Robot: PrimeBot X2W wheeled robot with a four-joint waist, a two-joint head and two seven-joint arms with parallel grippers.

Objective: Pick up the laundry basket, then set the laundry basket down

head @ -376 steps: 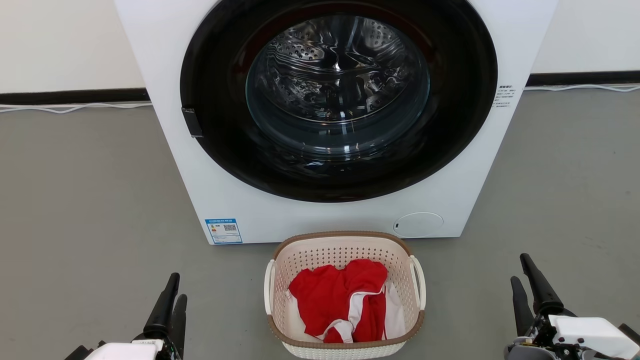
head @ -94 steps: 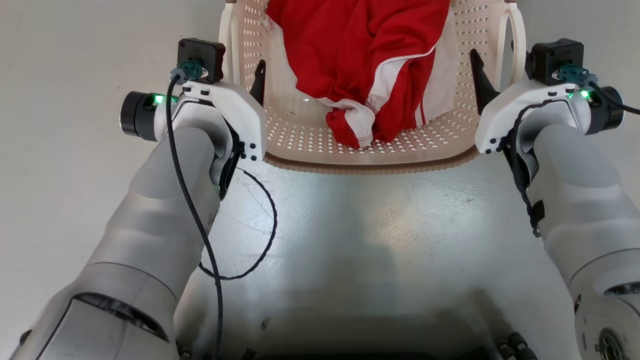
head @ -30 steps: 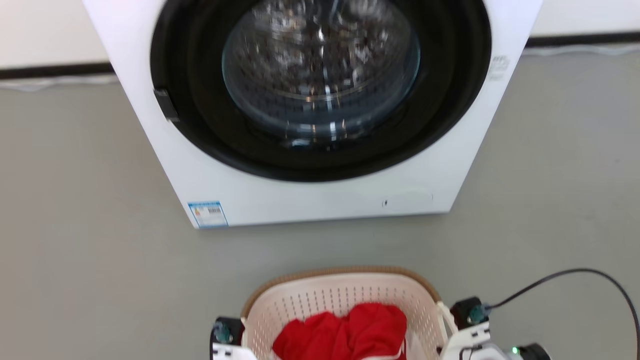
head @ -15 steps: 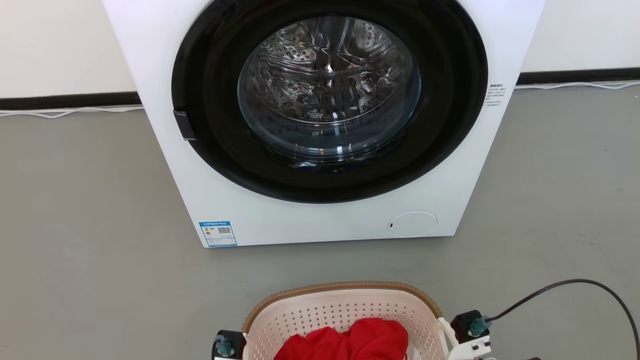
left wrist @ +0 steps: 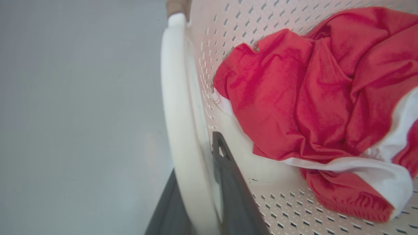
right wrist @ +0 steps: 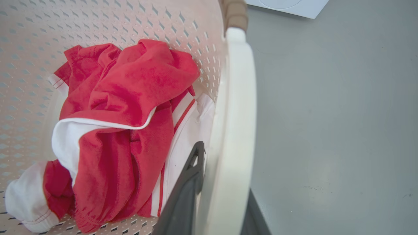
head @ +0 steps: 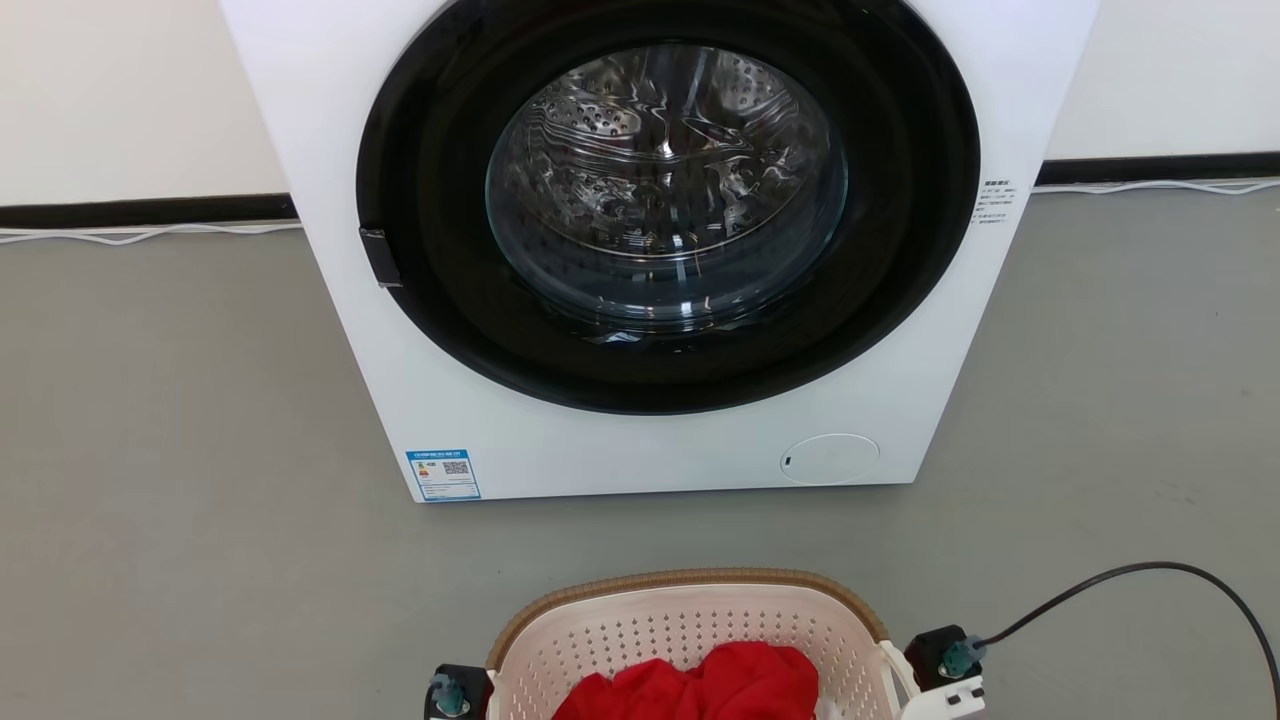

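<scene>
The laundry basket (head: 690,610), cream with a brown rim, sits at the bottom centre of the head view, raised off the grey floor. A red and white garment (head: 700,685) lies inside it. In the left wrist view my left gripper (left wrist: 196,156) is shut on the basket's white left loop handle (left wrist: 173,98), one dark finger (left wrist: 228,182) inside the wall and one outside. In the right wrist view my right gripper (right wrist: 225,169) is shut on the right loop handle (right wrist: 236,98) the same way, inner finger (right wrist: 189,182) beside the garment (right wrist: 124,107).
A white front-loading washer (head: 650,440) with its round door closed stands straight ahead on the floor, a short gap beyond the basket. A black cable (head: 1150,575) arcs from my right wrist block (head: 945,660). Grey floor (head: 150,500) spreads to both sides.
The whole head picture has shifted slightly downward and sharpened, so the camera has moved. The basket stays between both grippers, and both have closed on its handles.
</scene>
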